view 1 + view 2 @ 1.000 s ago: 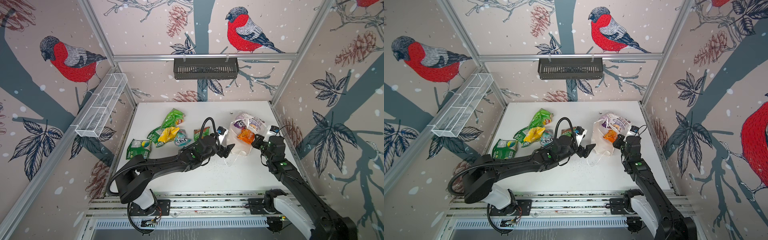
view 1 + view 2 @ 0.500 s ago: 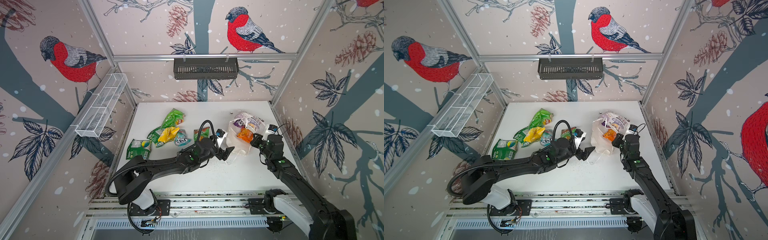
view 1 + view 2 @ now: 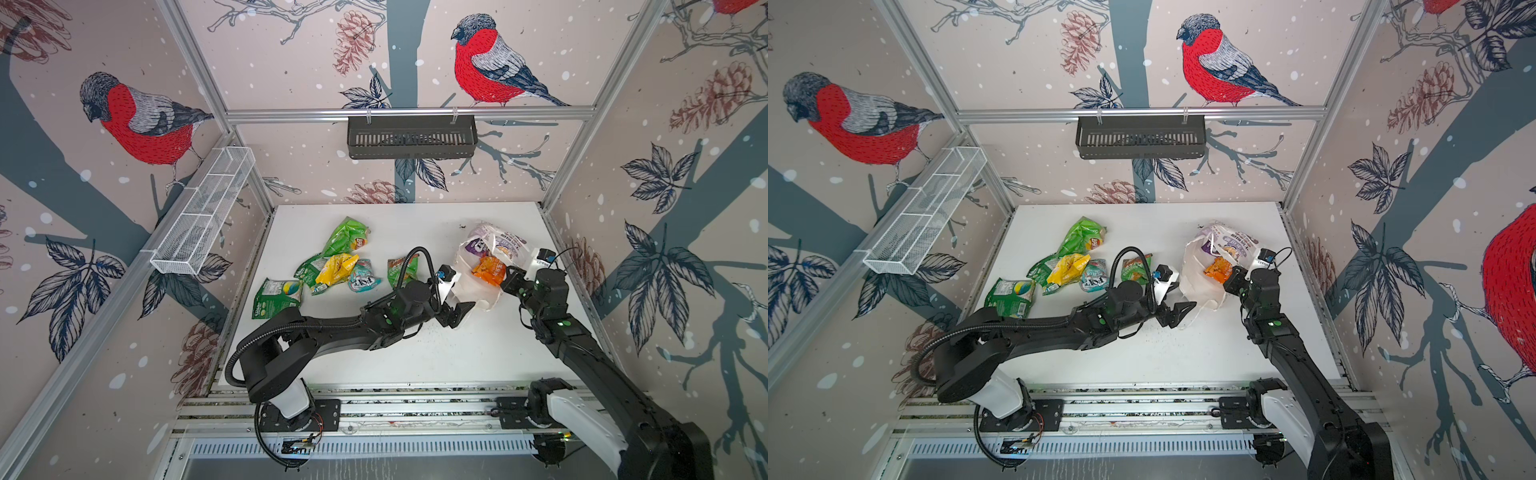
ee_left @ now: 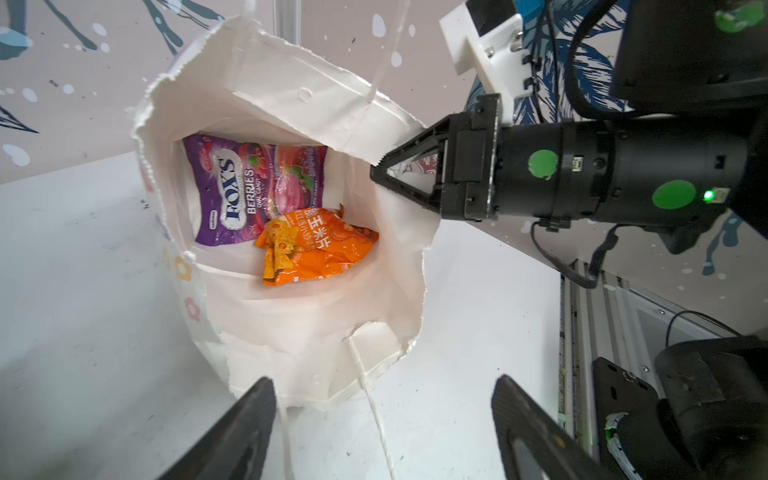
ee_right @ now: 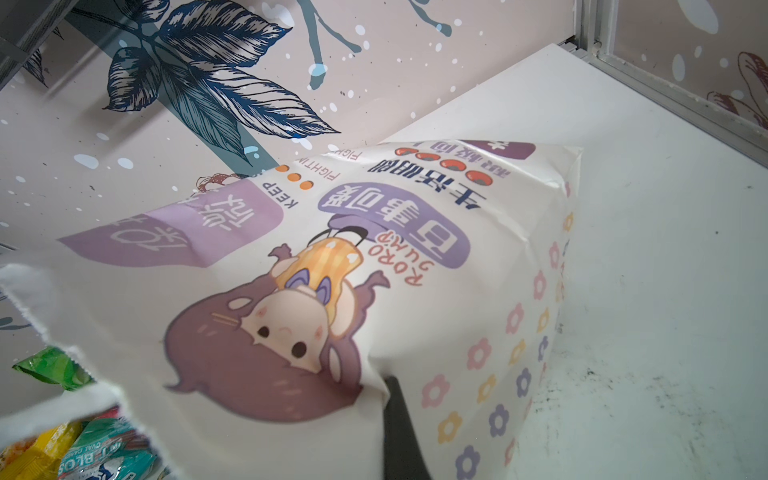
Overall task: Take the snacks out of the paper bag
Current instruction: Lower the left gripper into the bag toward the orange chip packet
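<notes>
Left gripper (image 3: 457,314), jaws spread apart, sits well above the table (image 3: 436,361), just before the mouth of the bag (image 3: 473,293). The bag lies on its side at the right. Right gripper (image 3: 506,281) is clamped on the bag's rim. Inside lie an orange packet (image 4: 324,249) and a purple packet (image 4: 232,187). Well left, green, yellow and teal packets (image 3: 336,268) lie loose.

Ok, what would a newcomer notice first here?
The white paper bag lies open-mouthed on the right, an orange packet and a purple packet inside. The right gripper pinches its rim, jaws shut; the left gripper faces the mouth, jaws open. Bright loose packets cluster to its left.
</notes>
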Robot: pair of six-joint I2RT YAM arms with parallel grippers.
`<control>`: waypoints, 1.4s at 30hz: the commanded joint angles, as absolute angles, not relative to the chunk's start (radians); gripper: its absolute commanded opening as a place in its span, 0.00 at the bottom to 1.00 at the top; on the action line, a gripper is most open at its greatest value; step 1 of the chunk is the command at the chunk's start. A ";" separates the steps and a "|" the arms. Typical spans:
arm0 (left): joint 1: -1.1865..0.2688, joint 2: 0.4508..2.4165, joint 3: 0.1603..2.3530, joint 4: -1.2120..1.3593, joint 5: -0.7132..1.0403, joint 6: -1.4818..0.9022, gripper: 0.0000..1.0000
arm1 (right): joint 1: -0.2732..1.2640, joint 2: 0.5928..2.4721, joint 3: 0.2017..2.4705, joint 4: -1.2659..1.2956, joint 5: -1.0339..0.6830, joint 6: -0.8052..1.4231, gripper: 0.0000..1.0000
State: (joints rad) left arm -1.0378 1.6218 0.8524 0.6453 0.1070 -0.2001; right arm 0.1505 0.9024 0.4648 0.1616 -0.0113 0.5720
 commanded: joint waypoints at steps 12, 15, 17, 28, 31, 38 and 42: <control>-1.016 1.807 0.975 0.713 0.160 -0.159 0.82 | 0.152 0.881 0.472 0.170 -0.032 0.540 0.00; -1.004 1.836 1.019 0.680 0.149 -0.157 0.82 | 0.152 0.869 0.478 0.156 -0.026 0.530 0.00; -0.993 1.858 1.047 0.664 0.151 -0.156 0.81 | 0.152 0.866 0.480 0.152 -0.022 0.524 0.00; -0.965 1.896 1.089 0.637 0.163 -0.150 0.81 | 0.152 0.876 0.479 0.158 -0.019 0.515 0.00; -0.959 1.905 1.094 0.635 0.163 -0.158 0.81 | 0.152 0.877 0.480 0.160 -0.020 0.515 0.00; -0.956 1.923 1.113 0.616 0.164 -0.157 0.80 | 0.152 0.879 0.480 0.155 -0.015 0.511 0.00; -0.956 1.934 1.123 0.600 0.156 -0.156 0.79 | 0.151 0.879 0.481 0.154 -0.011 0.516 0.00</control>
